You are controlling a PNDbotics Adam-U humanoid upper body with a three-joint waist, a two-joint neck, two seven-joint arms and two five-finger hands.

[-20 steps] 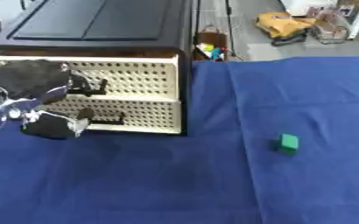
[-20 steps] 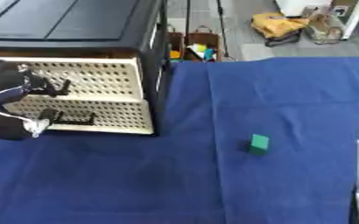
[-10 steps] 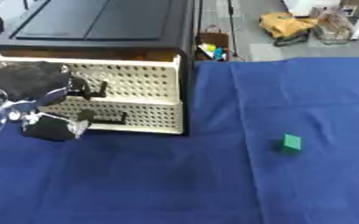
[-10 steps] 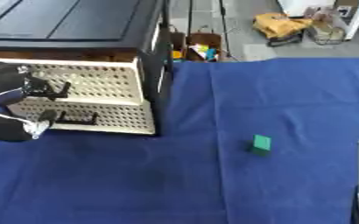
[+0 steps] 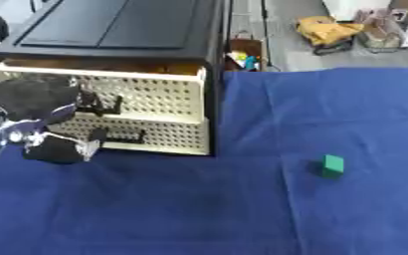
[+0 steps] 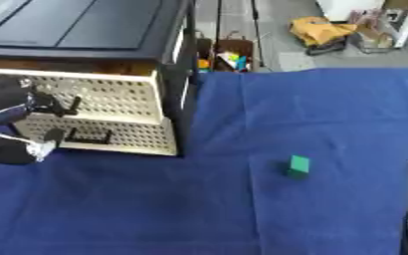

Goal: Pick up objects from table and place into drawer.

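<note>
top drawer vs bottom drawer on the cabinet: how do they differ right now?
The top drawer is pulled slightly out, with a gap showing above its front; the bottom drawer sits further back, seemingly closed. The left hand is at the top drawer's handle, while the bottom drawer's handle is free. The top drawer's front looks taller than the bottom drawer's. Both have cream perforated fronts with dark handles.

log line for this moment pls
left robot hand: at upper drawer handle, drawer slightly out | green block: on blue cloth, untouched | right robot hand: partly visible at right edge
</note>
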